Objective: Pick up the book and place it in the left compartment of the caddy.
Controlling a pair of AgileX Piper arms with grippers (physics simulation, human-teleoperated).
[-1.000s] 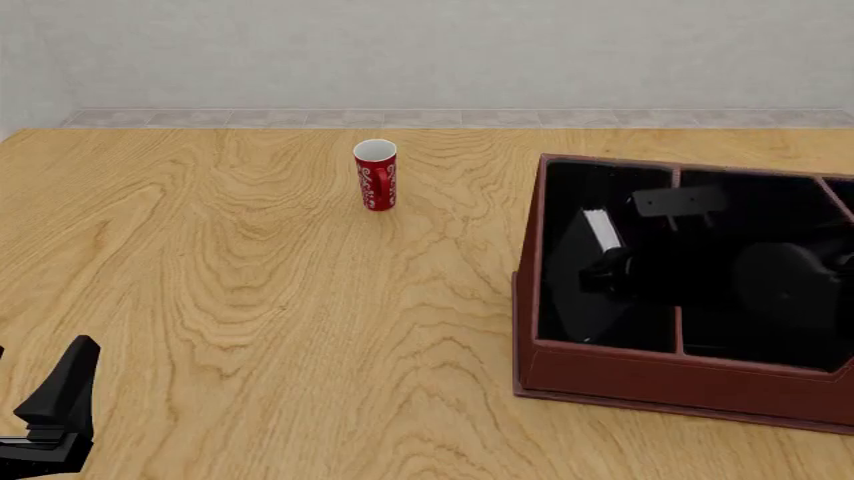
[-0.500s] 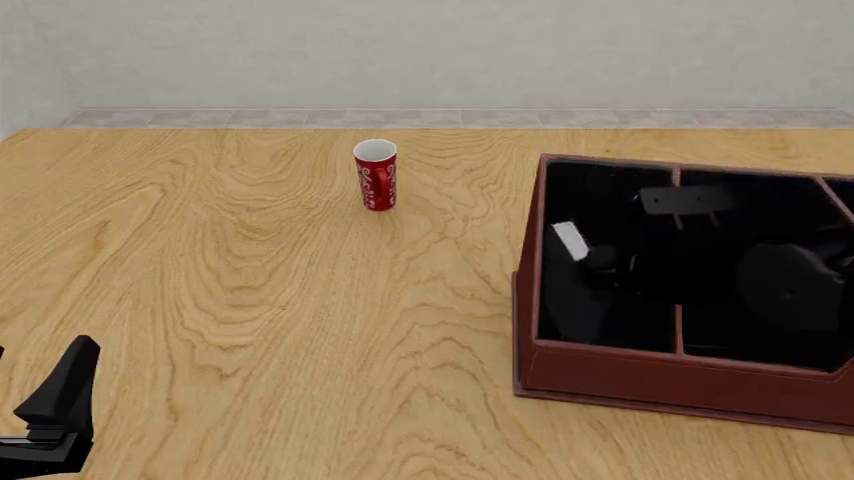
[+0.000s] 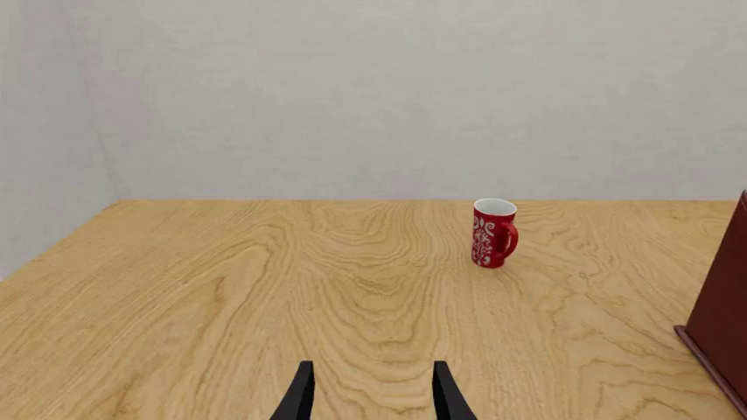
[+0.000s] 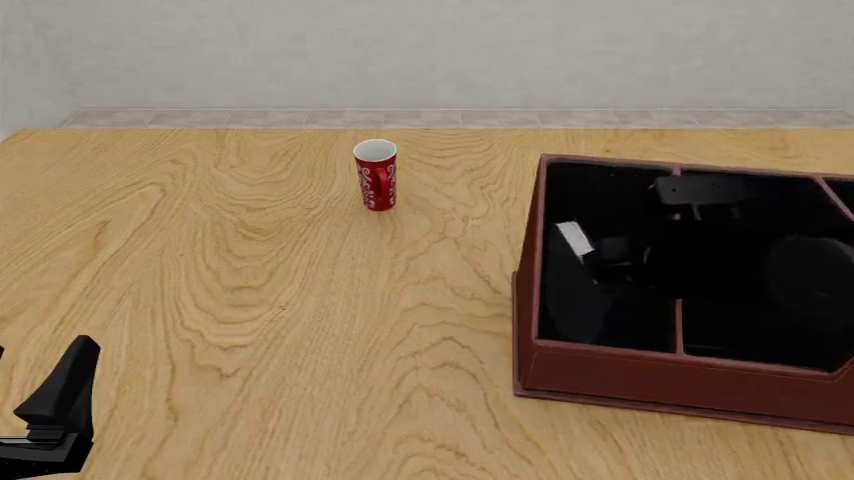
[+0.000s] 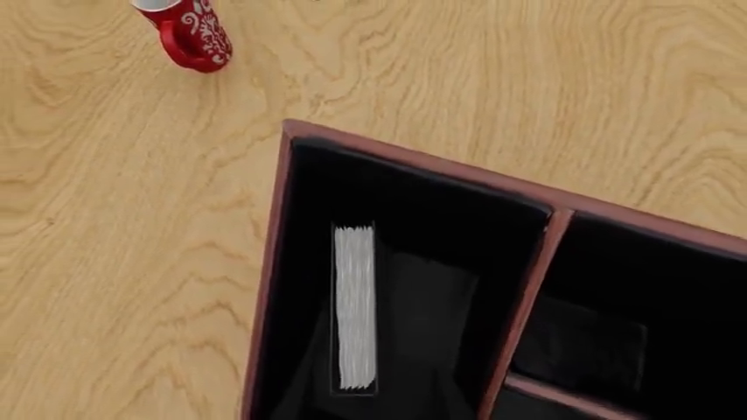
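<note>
Change: over the last second the book (image 5: 355,306) has stayed at about the same height in the left compartment (image 5: 408,219); its white page edge is showing about the same size in the front view; placing looks nearly done
Book: sitting inside the caddy (image 4: 641,375), in the left bay
Right pincer: dark against the black lining; cannot tell whether gripping or released
Left pincer (image 3: 371,394): idling with fingers apart over the tabletop (image 4: 240,290)
Count: one book; one caddy; one cup (image 4: 376,174); two arms

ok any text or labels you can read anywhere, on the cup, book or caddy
Red cup: white markings down its side, looking more like curly ornament than letters; nothing readable.
Book: only white page edges and black cover show; no title visible.
Caddy: plain reddish-brown wall, no label.
No readable text in any view.
</note>
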